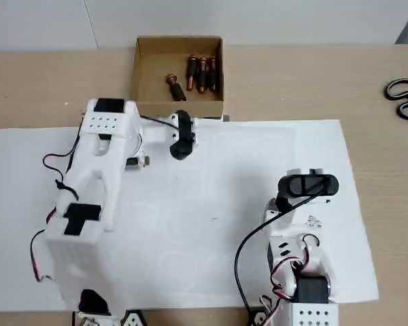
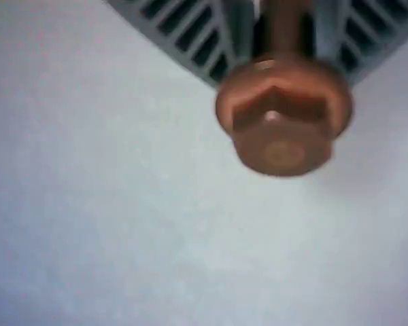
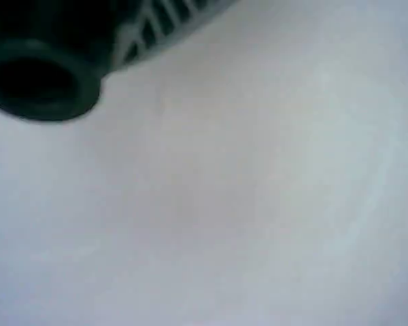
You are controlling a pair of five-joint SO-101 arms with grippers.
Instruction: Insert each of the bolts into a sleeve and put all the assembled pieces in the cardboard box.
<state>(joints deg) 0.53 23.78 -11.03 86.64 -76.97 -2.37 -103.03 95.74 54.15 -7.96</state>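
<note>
Tabletop of pale wood, white sheet (image 1: 258,238) spread over most of it. Cardboard box (image 1: 141,68) at 12 o'clock, just off the sheet's far edge. It holds what look like four assembled pieces (image 1: 202,73): three side by side, one apart.

Left arm sits at 9 o'clock. Left end effector (image 2: 285,27) pinches a copper bolt (image 2: 282,122) by the shank between ribbed pads, hex head out and free over the sheet.

Right arm sits at 5 o'clock. Right end effector (image 1: 306,185) is clamped on a black sleeve (image 3: 41,78), open bore showing at one end. The sleeve is held above the sheet, not resting on it.

Bolt and sleeve are well apart across the sheet.

Step in hand, as I judge it: one part per arm, mating not yet begun.

Next move calls for:
- bringing the two together over mid-sheet
- lining the bolt's shank up with the bore
- pushing straight in, since a skewed approach would likely jam at the rim

Boxing at 12 o'clock follows.

Scissors (image 1: 404,95) at 2 o'clock, off the sheet.
</note>
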